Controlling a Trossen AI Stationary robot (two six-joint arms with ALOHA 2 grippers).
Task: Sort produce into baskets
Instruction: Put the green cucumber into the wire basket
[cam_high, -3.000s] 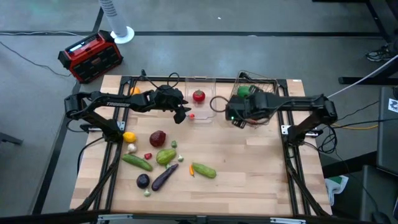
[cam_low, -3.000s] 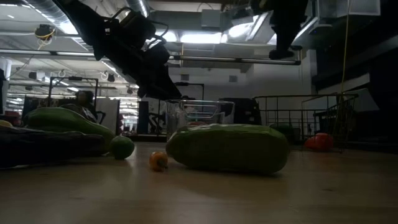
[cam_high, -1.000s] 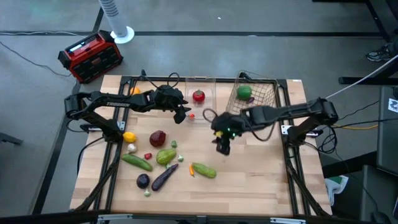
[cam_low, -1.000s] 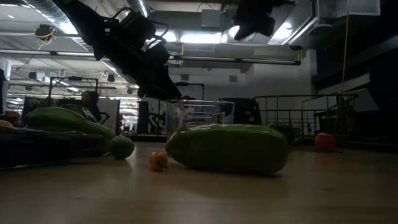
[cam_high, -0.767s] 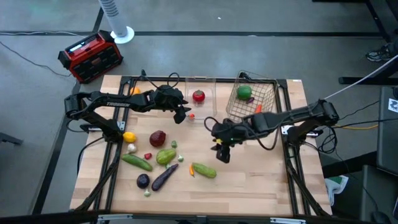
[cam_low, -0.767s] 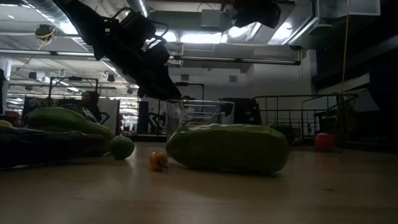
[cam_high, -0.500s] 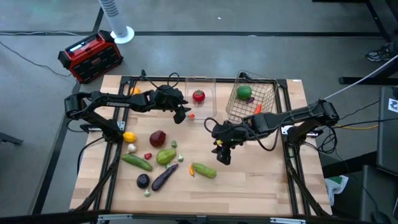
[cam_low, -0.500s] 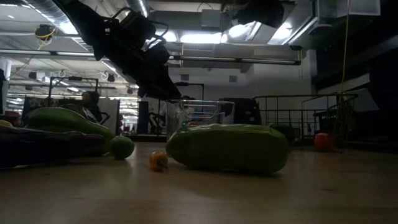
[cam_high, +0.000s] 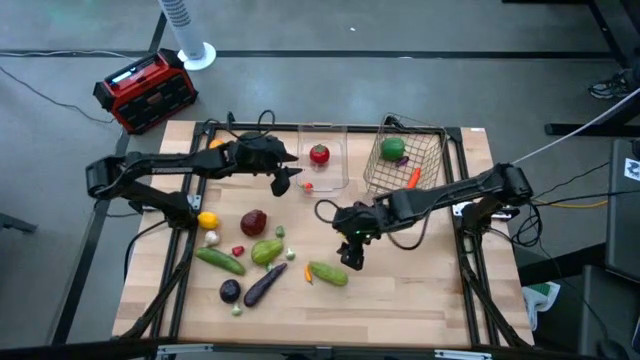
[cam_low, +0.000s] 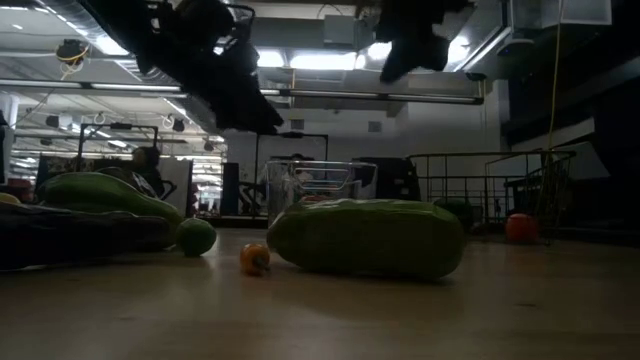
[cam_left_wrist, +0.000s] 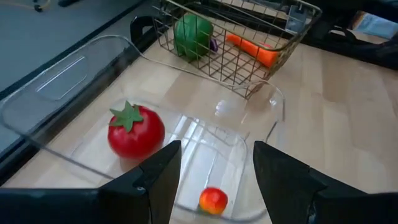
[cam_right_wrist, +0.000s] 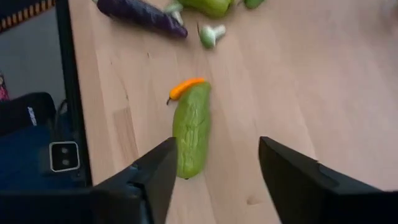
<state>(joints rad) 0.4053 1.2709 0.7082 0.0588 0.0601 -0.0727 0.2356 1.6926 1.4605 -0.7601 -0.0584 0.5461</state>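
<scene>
Wooden table (cam_high: 420, 290), low view shows basket's carrot (cam_high: 414, 177)

red-black box (cam_high: 146, 89) off table, white fan base (cam_high: 196, 54) nr it

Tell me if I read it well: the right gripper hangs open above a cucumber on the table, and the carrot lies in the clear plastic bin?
One thing is wrong. The carrot lies in the wire mesh basket, not in the clear plastic bin; the high view shows it, and the left wrist view too. The rest holds: the right gripper hangs open above a cucumber on the table.
</scene>
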